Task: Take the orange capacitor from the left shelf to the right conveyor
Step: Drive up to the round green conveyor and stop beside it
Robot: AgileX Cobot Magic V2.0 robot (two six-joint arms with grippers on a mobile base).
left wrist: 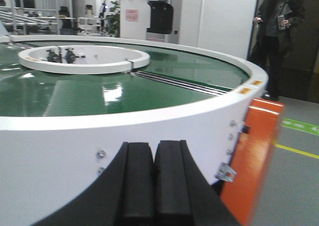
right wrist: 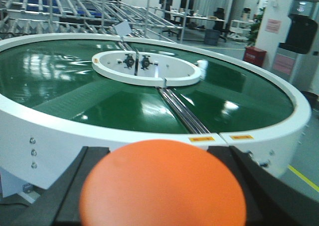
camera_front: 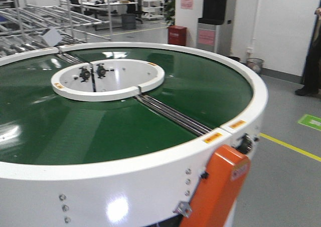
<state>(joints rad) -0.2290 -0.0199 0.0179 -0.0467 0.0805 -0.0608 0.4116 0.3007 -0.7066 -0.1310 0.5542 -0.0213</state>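
The round conveyor [camera_front: 125, 168] fills most of the front view. Its glossy green belt is bounded by a white rim, with a white ring [camera_front: 150, 79] at its centre and steel rollers [camera_front: 173, 116] running from the ring to the near rim at lower right. The shelf [right wrist: 75, 9], a steel rack with roller rails, stands behind the conveyor at the upper left of the right wrist view. An orange panel [camera_front: 215, 192] is fixed to the conveyor's outer wall at the lower right of the front view. A dispenser [camera_front: 213, 11] stands against the far wall at the top. A person [left wrist: 279, 31] stands at the upper right of the left wrist view.

The left gripper [left wrist: 153, 151] sits at bottom centre of its view, in front of the white wall. Its black pads are pressed flat together with nothing between them.

The right gripper [right wrist: 160, 153] is clamped on the capacitor [right wrist: 163, 188], one dark finger on each side. The capacitor's rounded orange top fills the bottom centre of that view, below the conveyor's near rim and not on the belt.
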